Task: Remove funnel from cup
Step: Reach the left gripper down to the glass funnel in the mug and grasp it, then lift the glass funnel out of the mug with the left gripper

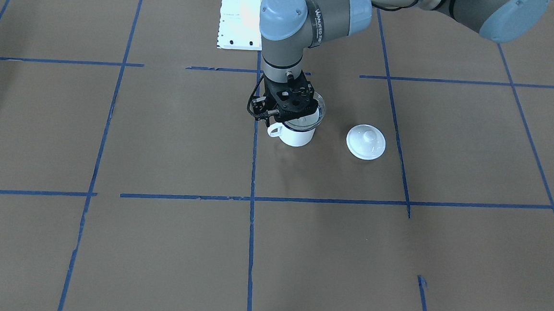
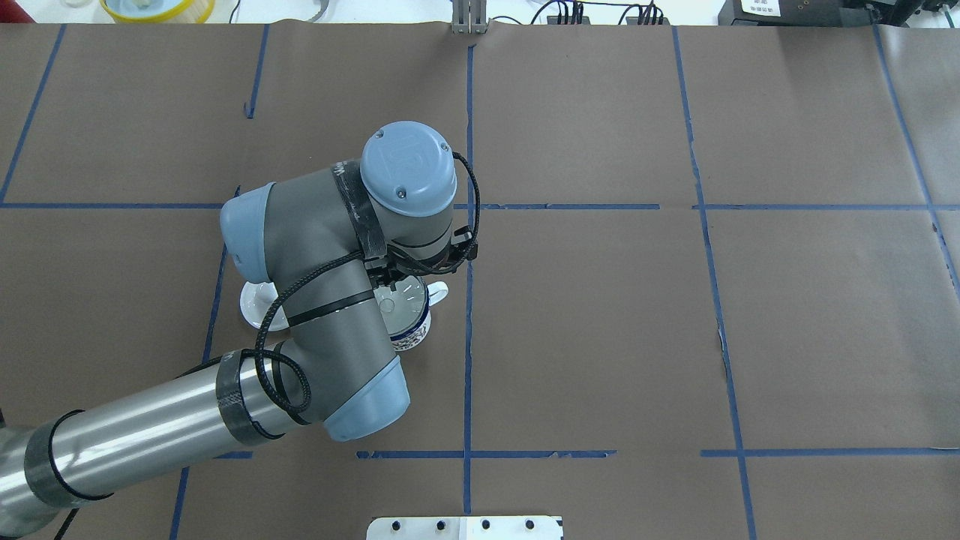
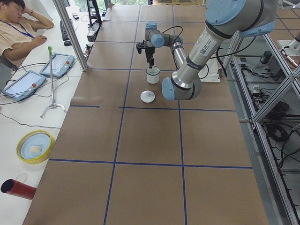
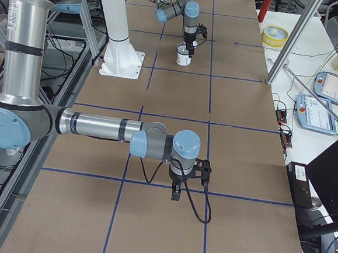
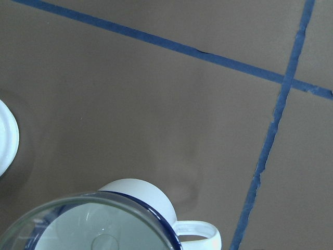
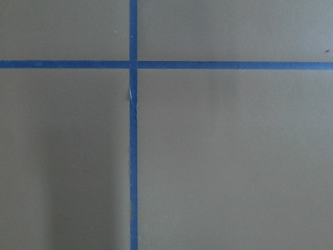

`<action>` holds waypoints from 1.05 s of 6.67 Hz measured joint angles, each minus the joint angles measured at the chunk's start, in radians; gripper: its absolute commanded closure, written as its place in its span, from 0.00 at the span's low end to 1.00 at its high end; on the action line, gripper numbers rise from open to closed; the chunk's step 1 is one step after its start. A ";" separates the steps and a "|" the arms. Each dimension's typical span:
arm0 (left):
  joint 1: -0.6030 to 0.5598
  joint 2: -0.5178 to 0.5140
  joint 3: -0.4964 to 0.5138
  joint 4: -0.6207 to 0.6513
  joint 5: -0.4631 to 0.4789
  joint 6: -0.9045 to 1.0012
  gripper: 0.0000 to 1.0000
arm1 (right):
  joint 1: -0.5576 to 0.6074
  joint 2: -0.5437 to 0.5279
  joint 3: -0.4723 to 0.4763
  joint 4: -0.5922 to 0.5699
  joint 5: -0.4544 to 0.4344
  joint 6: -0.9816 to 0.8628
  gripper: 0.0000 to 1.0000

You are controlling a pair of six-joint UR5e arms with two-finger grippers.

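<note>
The white cup with a dark blue rim stands on the brown table, its handle toward the centre tape line. The clear funnel sits in its mouth, slightly tilted. My left gripper reaches straight down onto the funnel's rim on the handle side and is still wide open, just starting to close; my wrist hides most of the fingers. The left wrist view shows the funnel over the cup. My right gripper hangs over bare table far from the cup, and I cannot tell if it is open.
A round white lid with a knob lies flat on the table beside the cup. The white robot base plate is behind the cup. Blue tape lines cross the brown table paper.
</note>
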 measured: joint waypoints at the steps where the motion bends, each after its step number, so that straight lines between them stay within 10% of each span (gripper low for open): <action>1: 0.001 -0.002 0.000 0.005 0.000 0.003 0.73 | 0.000 0.000 0.000 0.000 0.000 0.000 0.00; 2: 0.001 -0.004 -0.004 0.015 0.001 0.005 1.00 | 0.000 0.000 0.000 0.000 0.000 0.000 0.00; 7: 0.001 -0.042 -0.072 0.151 0.000 0.039 1.00 | 0.000 0.000 0.000 0.000 0.000 0.000 0.00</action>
